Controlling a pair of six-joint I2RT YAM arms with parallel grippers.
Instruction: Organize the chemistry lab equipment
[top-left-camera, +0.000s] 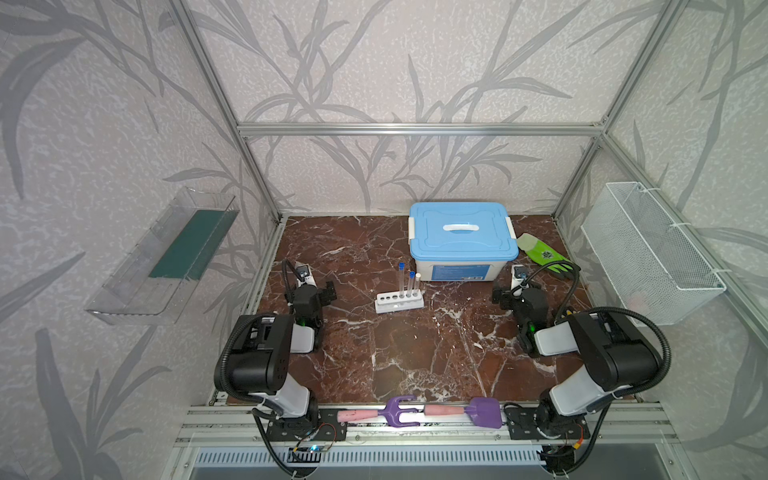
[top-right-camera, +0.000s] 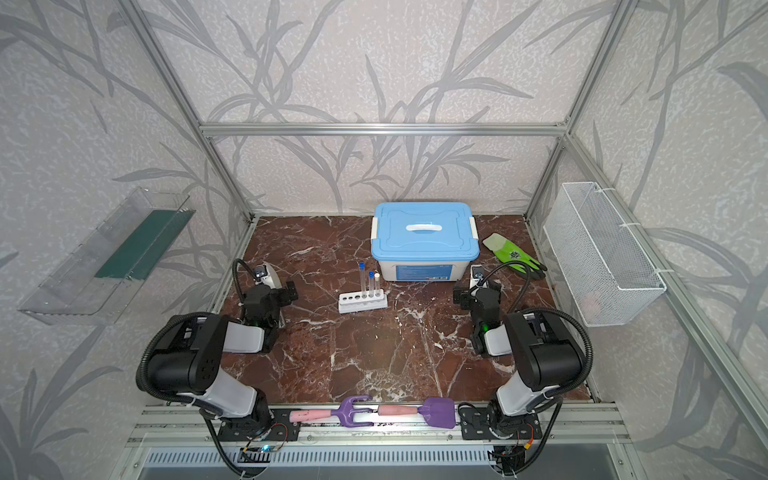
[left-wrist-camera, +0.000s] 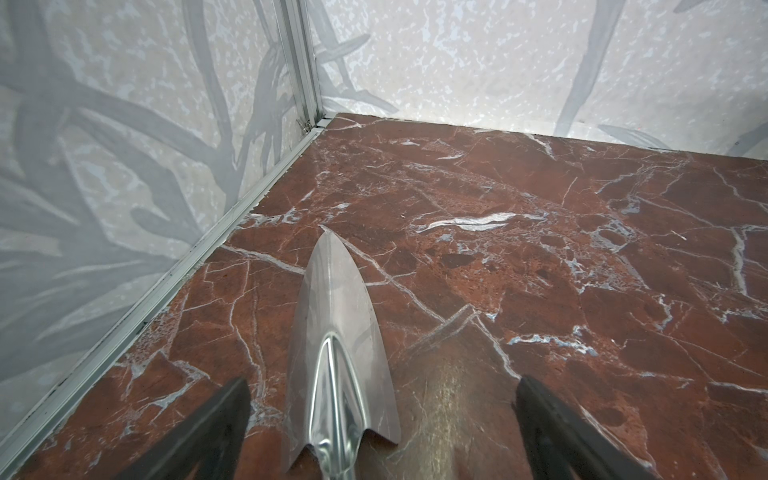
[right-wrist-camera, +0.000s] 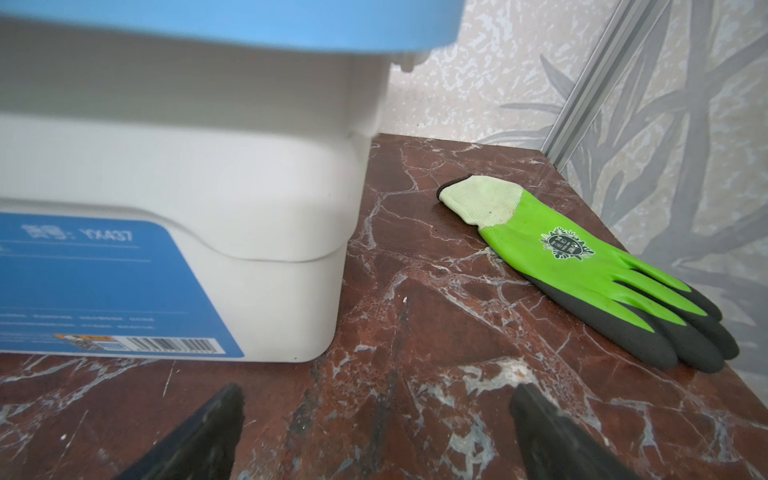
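The white six-hole rack (top-left-camera: 399, 302) (top-right-camera: 363, 302), seen in both top views, stands near the middle of the bench (top-left-camera: 415, 361). It is between the two arms, well apart from both pincers, and just in front of the blue-lidded box (top-left-camera: 459, 239). Its long axis runs across the bench from left to right, the right end turned slightly toward the back. Two clear blue-capped test tubes (top-left-camera: 401, 280) and a white-capped tube (top-left-camera: 417, 286) stand upright in its right half, caps up; round holes show at its left end. The rack is a matte white block; the bench is glossy red-brown marble with pale veins. The left pincer (left-wrist-camera: 382, 379) is released, its dark fingers spread wide. A shiny, pointed metal trowel blade (left-wrist-camera: 340, 332) lies flat between them, its tip toward the far left corner. The right pincer (right-wrist-camera: 378, 386) is likewise released over bare marble, facing the box's corner, with a green glove (right-wrist-camera: 582, 266) with dark fingertips nearby.
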